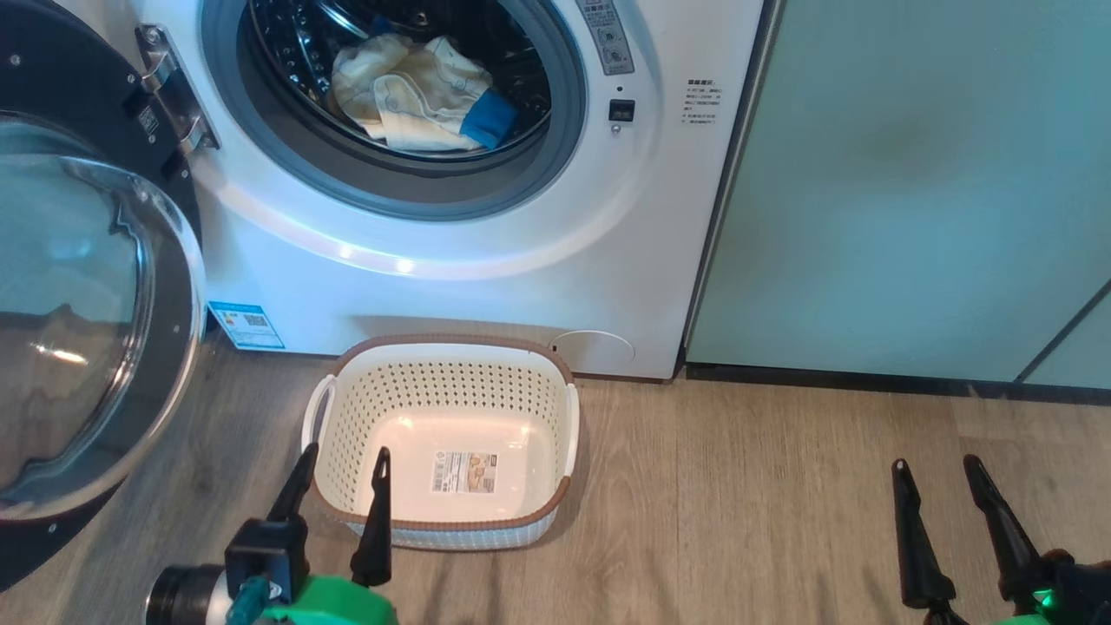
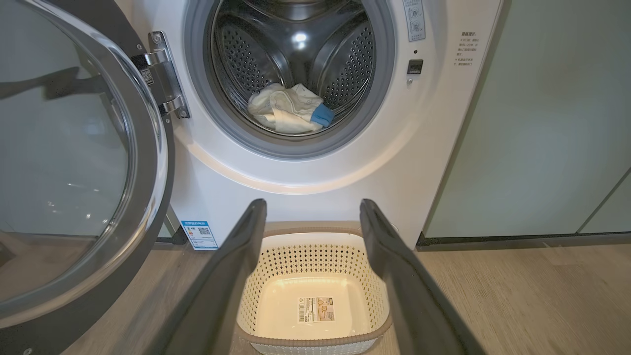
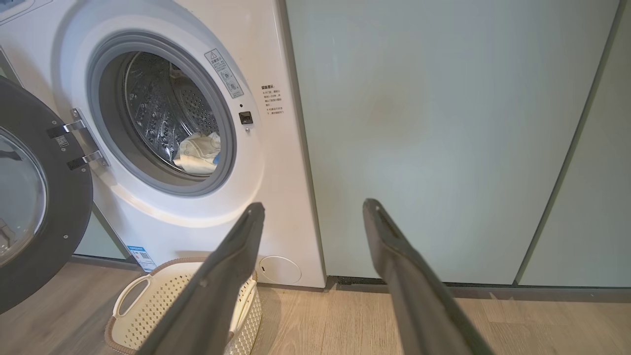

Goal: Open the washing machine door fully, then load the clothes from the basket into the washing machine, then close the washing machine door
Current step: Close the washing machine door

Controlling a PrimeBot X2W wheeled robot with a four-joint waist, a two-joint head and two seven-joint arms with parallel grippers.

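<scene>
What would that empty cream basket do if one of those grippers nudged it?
Probably slide easily: the basket is empty, thin perforated plastic on smooth wood floor. Likely light and fairly stiff. Its wide flat bottom suggests it won't tip.

The washing machine door [image 1: 87,330] stands swung out on the left, so the mouth of the washing machine [image 1: 486,295] is free. The door walls off the left side, though how far forward it reaches is hard to judge. The clothes [image 1: 417,95] lie low inside, with room above. The basket [image 1: 451,382] stands just before the machine; right of it the floor [image 1: 738,486] is bare up to the cabinet [image 1: 911,174].
</scene>
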